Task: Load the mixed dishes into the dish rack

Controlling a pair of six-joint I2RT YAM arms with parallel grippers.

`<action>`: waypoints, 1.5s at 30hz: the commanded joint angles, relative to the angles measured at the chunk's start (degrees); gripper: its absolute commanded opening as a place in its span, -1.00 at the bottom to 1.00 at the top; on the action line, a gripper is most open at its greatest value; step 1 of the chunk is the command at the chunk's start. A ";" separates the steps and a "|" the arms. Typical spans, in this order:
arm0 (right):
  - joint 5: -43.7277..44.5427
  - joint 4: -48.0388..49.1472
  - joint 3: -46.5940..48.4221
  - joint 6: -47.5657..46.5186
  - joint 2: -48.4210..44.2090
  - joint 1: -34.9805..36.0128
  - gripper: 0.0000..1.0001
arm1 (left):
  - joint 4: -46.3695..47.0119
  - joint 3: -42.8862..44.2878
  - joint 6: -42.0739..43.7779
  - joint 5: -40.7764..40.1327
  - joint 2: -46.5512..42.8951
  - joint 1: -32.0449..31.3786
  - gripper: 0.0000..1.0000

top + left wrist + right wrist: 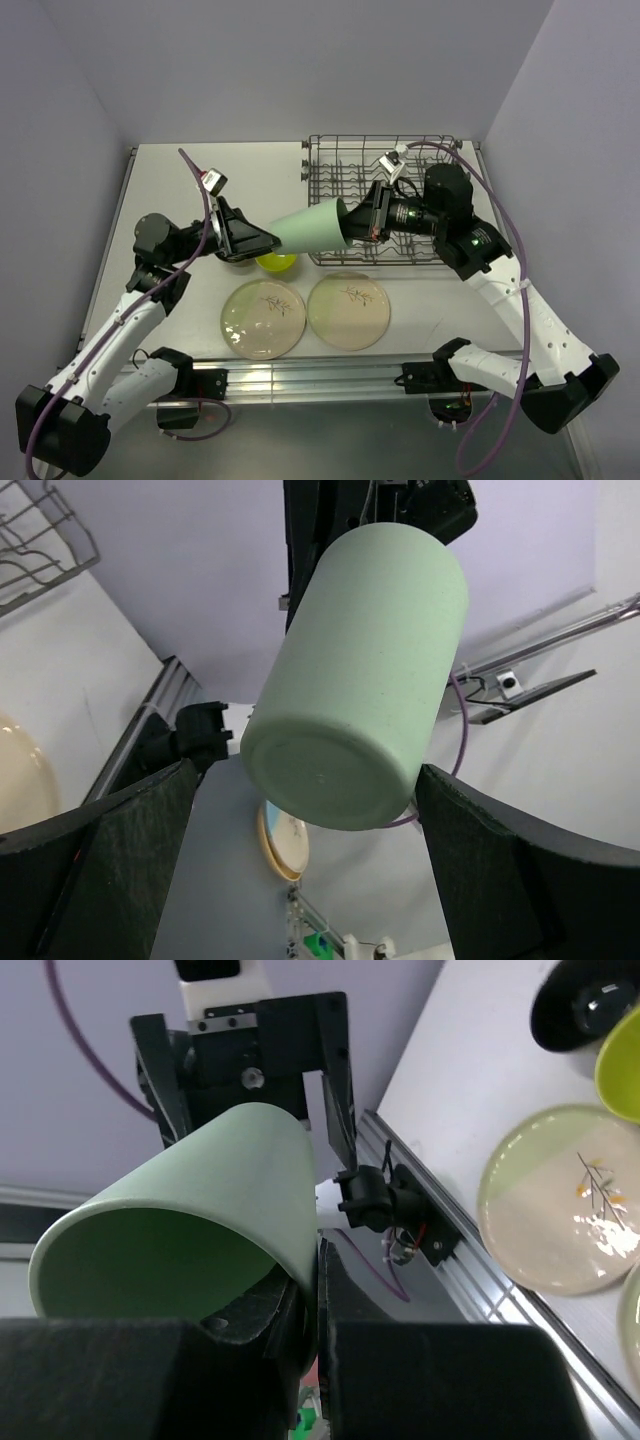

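Top external view, count of items: one dish rack (pixel 385 195) at the far right of the table; two cream plates, the left plate (pixel 262 318) and the right plate (pixel 348 310), flat and side by side near the front rail (pixel 300 375); one lime-green bowl (pixel 277 263) just beyond them; one dark cup (pixel 585 1005) beside the bowl; one mint-green cup (pixel 310 228). The mint-green cup lies on its side in the air, between both arms, just left of the rack. The right gripper (pixel 352 222) is clamped narrowly on its rim. The left gripper (pixel 260 240) stands fully spread, its fingers (pixel 100 870) either side of the cup's base without contact. Surface: plain white table (pixel 160 200). Room: bare pale lilac walls on three sides.
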 commanded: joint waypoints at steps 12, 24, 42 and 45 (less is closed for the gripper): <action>-6.81 21.93 -4.79 8.57 1.38 1.41 -1.00 | 20.17 -0.15 -13.59 -4.54 2.26 -3.37 0.98; -5.66 25.18 -6.38 7.43 3.31 2.56 -1.00 | 21.49 -0.33 -17.11 -8.15 1.38 -4.60 0.78; 7.15 3.41 1.88 -5.30 4.72 2.56 -0.04 | 3.60 8.96 -2.22 -7.79 5.34 -5.04 -1.00; 12.17 -2.49 2.24 -6.55 3.58 -0.76 0.22 | -11.43 15.39 7.37 -10.95 7.00 -4.95 -1.00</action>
